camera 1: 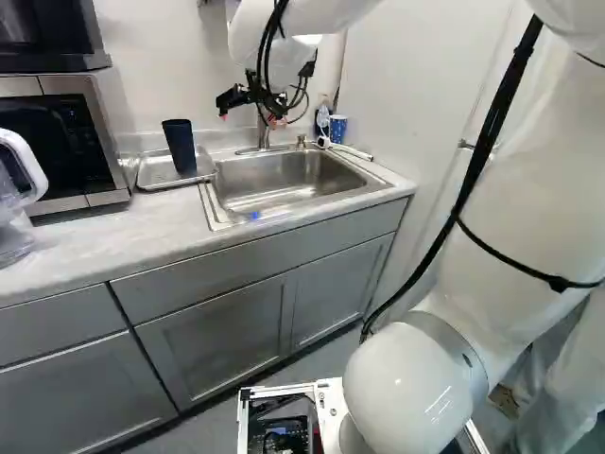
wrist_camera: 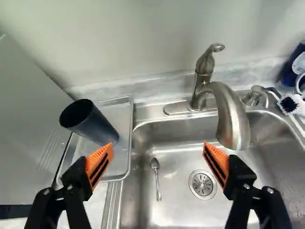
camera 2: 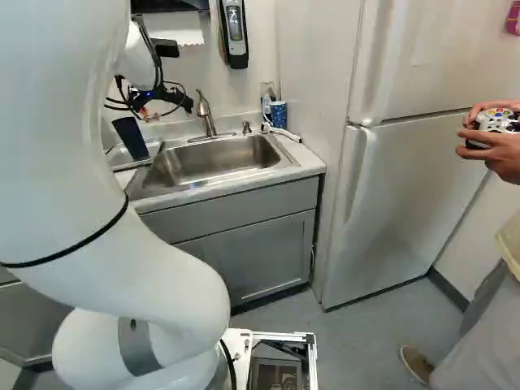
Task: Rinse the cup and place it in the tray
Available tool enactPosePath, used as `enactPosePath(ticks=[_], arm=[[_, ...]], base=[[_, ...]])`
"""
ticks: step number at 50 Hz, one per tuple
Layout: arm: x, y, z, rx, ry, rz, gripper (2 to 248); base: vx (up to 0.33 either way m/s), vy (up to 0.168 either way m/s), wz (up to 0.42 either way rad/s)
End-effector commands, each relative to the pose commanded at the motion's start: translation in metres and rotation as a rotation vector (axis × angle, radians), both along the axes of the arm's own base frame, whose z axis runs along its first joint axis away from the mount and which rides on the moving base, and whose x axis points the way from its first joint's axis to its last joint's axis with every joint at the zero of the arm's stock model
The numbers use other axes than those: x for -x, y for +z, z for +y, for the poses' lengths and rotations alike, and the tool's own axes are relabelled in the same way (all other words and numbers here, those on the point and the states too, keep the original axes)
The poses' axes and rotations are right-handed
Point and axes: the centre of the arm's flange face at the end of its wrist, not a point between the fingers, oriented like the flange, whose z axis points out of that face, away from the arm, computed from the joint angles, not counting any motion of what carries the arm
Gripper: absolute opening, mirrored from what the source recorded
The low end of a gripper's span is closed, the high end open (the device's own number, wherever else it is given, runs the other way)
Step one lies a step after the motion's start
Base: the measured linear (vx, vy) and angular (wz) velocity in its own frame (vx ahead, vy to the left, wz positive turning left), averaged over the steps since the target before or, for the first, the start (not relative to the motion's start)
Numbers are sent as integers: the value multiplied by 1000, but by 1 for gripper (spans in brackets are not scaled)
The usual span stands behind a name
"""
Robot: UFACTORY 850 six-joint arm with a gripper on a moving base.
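Note:
My gripper (camera 1: 248,116) hangs over the back left part of the sink. In the wrist view the gripper (wrist_camera: 158,147) is open, its orange-padded fingers wide apart with nothing gripped. The dark cup (camera 1: 180,145) stands on the metal tray (camera 1: 149,171), left of the sink. Seen from the wrist, the cup (wrist_camera: 90,121) is beyond one fingertip, off to the outer side of that finger, its mouth facing up. The tray (wrist_camera: 125,143) lies beside the sink's rim. Under the gripper is the sink basin (wrist_camera: 143,210), and the faucet (wrist_camera: 231,114) curves over it ahead of the other finger.
A spoon (wrist_camera: 157,179) lies in the sink near the drain (wrist_camera: 202,184). A microwave (camera 1: 71,142) stands left of the tray, with a clear pitcher (camera 1: 14,218) before it. A blue patterned cup (camera 2: 279,114) and a brush (wrist_camera: 289,103) are at the sink's back right corner. A fridge (camera 2: 406,179) stands right.

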Motion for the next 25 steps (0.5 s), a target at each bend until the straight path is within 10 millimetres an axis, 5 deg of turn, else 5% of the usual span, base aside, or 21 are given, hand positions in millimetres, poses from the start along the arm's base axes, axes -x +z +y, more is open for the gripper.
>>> enactPosePath(ticks=[25], arm=[[17,-9,-43,36,-64,111,247]], base=[[0,0,0]])
